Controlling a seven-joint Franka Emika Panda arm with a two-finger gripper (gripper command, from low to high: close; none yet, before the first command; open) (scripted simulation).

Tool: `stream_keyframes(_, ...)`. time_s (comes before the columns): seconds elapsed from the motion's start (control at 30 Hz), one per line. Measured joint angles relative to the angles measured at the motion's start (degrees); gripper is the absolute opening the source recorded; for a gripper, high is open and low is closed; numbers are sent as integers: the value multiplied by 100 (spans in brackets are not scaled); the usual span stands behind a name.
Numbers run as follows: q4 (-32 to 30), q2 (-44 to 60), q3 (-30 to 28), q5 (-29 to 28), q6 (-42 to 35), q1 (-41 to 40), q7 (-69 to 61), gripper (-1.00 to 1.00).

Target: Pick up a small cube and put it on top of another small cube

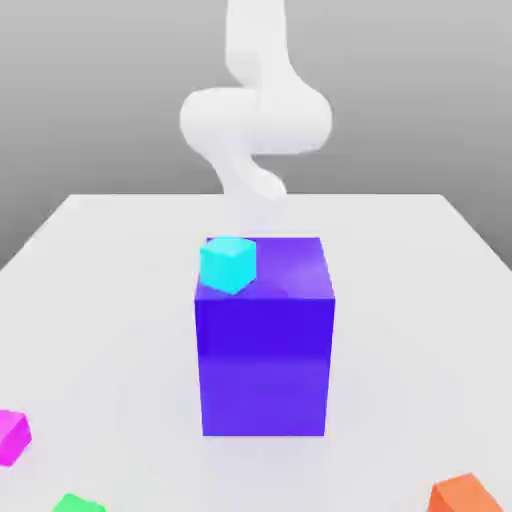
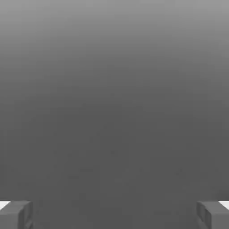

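Gripper [image 2: 114,215]: standing wide open, holding nothing
Magenta cube [image 1: 12,437]: lying lower left, cut by the frame's edge
Blue block [image 1: 265,350]: filling centre, bare table [image 1: 400,330] stretching either side

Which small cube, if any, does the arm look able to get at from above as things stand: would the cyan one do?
Probably yes: the cyan cube sits on top of the big blue block with nothing over it, and the tool is open and empty.
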Motion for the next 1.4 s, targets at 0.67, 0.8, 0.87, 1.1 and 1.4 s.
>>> stream_keyframes(0.67,-92,4185,-241,-756,1291,-2475,4412,0)
stream_keyframes(0.8,-123,4982,-383,-428,1582,-2700,4950,0)
stream_keyframes(0.87,-138,5374,-446,-159,1727,-2834,5143,0)
stream_keyframes(1.1,12,6791,-367,467,2573,-3205,5319,0)
stream_keyframes(1.4,5,6766,-362,462,2561,-3216,5333,-100)
